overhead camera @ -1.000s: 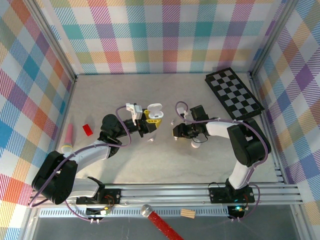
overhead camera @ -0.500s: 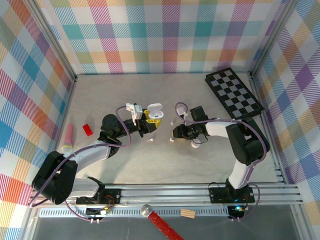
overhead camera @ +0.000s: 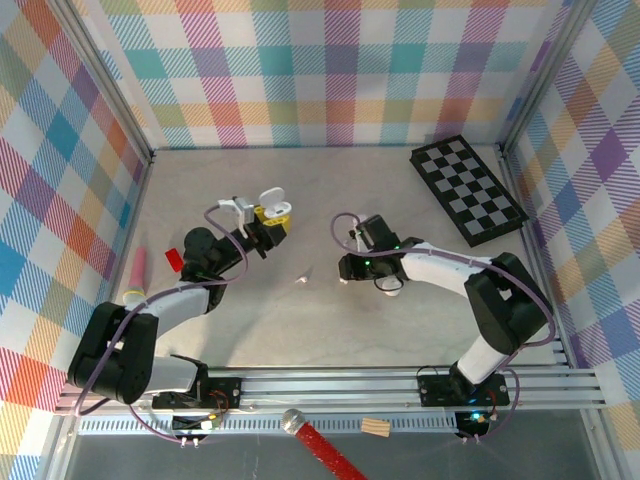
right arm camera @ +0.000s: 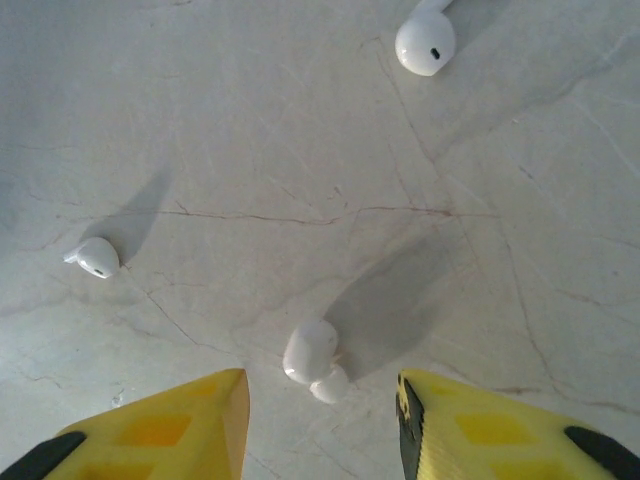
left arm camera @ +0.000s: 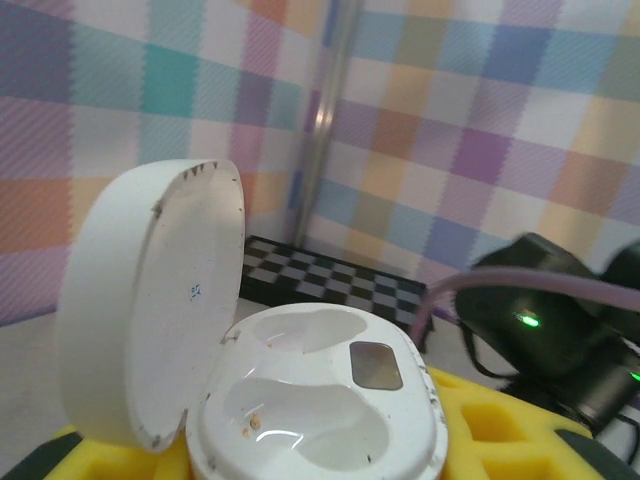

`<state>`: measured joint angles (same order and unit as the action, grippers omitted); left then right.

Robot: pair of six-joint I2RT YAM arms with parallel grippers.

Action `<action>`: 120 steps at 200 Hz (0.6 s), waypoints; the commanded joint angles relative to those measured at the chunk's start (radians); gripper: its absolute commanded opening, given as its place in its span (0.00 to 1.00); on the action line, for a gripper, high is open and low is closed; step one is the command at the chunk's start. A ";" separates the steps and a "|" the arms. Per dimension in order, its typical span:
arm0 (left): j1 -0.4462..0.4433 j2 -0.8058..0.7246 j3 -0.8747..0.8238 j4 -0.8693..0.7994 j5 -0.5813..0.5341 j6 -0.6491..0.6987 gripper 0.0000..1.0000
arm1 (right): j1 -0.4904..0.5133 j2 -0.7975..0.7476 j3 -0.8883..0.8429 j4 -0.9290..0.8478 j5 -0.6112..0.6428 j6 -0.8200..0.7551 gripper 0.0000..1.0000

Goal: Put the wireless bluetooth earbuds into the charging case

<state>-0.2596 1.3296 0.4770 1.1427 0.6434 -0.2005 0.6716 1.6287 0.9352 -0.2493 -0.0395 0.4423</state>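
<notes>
A white charging case (left arm camera: 320, 400) stands with its lid (left arm camera: 150, 300) swung up and both wells bare. My left gripper (left arm camera: 320, 450) is shut on it, its yellow pads (left arm camera: 490, 425) against the case's sides. The top view shows that gripper (overhead camera: 266, 224) holding the case (overhead camera: 272, 206) above the table's left middle. My right gripper (right arm camera: 321, 388) is open and low over the table. A white earbud (right arm camera: 312, 352) lies between its yellow fingertips (right arm camera: 225, 400), touching neither. Two more earbuds lie apart, one at the left (right arm camera: 97, 257) and one farther off (right arm camera: 425, 42).
A checkerboard (overhead camera: 467, 190) lies at the back right. A red block (overhead camera: 172, 260) and a pink marker (overhead camera: 137, 268) sit by the left wall. A loose earbud (overhead camera: 302, 278) rests between the two grippers. Plaid walls close off three sides.
My left arm has carried the open case to the left and back. The right gripper has stayed over an earbud on the table, and its fingers have spread slightly.
</notes>
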 commanded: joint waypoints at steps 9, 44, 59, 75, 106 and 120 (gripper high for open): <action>0.081 0.021 -0.018 0.175 -0.003 -0.084 0.33 | 0.083 0.065 0.124 -0.190 0.263 0.052 0.43; 0.124 0.008 -0.024 0.175 0.000 -0.086 0.34 | 0.179 0.178 0.255 -0.321 0.447 0.078 0.42; 0.154 -0.013 -0.035 0.167 -0.018 -0.088 0.34 | 0.218 0.229 0.312 -0.367 0.517 0.075 0.42; 0.197 -0.037 -0.040 0.135 -0.027 -0.087 0.34 | 0.251 0.284 0.370 -0.424 0.585 0.070 0.41; 0.226 -0.059 -0.032 0.116 -0.031 -0.090 0.34 | 0.288 0.370 0.458 -0.503 0.652 0.065 0.40; 0.227 -0.056 -0.027 0.121 -0.021 -0.099 0.34 | 0.295 0.390 0.479 -0.523 0.665 0.064 0.40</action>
<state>-0.0422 1.2938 0.4419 1.2327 0.6117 -0.2764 0.9554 1.9865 1.3636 -0.6647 0.5293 0.4942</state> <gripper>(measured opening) 0.379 0.400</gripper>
